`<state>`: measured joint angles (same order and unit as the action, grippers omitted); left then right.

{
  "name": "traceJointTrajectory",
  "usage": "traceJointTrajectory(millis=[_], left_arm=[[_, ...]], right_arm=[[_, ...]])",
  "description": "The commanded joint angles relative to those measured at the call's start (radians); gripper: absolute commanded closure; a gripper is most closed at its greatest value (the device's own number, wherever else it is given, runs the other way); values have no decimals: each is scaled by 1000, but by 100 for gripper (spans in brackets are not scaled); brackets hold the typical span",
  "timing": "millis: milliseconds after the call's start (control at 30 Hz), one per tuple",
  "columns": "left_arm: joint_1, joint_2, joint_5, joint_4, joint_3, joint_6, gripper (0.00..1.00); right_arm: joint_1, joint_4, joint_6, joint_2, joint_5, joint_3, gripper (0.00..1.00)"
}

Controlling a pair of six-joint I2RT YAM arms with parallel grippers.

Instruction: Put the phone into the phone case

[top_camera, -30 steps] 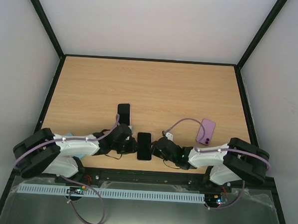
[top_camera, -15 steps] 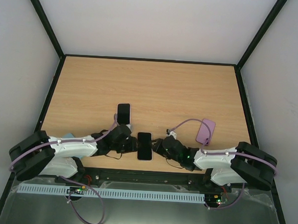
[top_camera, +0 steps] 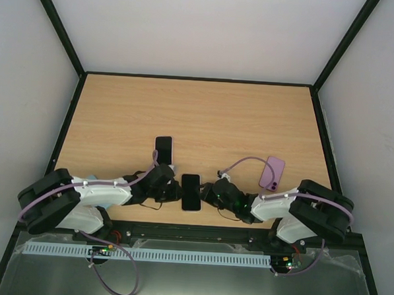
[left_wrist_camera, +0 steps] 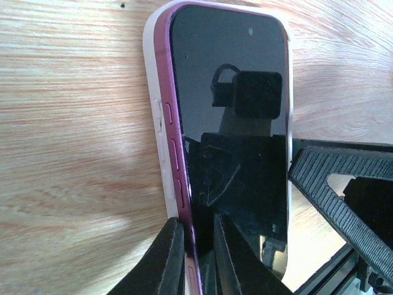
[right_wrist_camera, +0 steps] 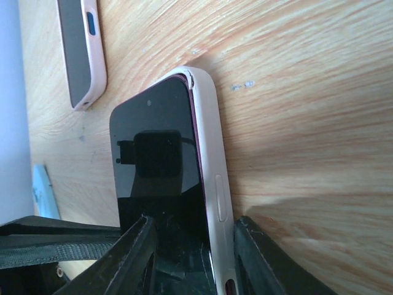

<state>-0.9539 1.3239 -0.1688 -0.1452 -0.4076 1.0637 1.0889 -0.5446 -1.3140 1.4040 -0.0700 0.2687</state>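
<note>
The phone (top_camera: 191,191) lies screen up near the table's front edge, between both grippers. In the left wrist view its magenta left edge (left_wrist_camera: 175,141) stands slightly proud of the white phone case (left_wrist_camera: 153,123). My left gripper (left_wrist_camera: 198,224) is nearly closed on that edge, one finger beside the case and one on the screen. In the right wrist view the case's right rim (right_wrist_camera: 212,160) wraps the phone (right_wrist_camera: 153,160), with a small gap at the top corner. My right gripper (right_wrist_camera: 195,224) straddles that rim, jaws apart, one finger on the screen and one on the table.
A second phone in a pale case (top_camera: 163,150) lies just behind the left gripper and shows in the right wrist view (right_wrist_camera: 83,49). A purple phone or case (top_camera: 273,173) lies back up at the right. A light blue item (top_camera: 89,177) sits by the left arm.
The right arm's elbow dipped outward and came back; its gripper stays at the phone's right edge. The phone and left gripper have not visibly moved.
</note>
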Motion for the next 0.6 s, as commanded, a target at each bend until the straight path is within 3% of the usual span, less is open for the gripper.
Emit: traceJointTrajectory(millis=[0, 200, 567], left_arm=[[18, 21, -13, -21, 38, -2, 89], [45, -15, -19, -21, 72, -2, 89], [95, -86, -17, 22, 116, -10, 77]], right_arm=[[-17, -207, -28, 56, -98, -22, 64], [-25, -399, -45, 89, -195, -7, 64], [-41, -825, -172, 197, -321, -39, 64]])
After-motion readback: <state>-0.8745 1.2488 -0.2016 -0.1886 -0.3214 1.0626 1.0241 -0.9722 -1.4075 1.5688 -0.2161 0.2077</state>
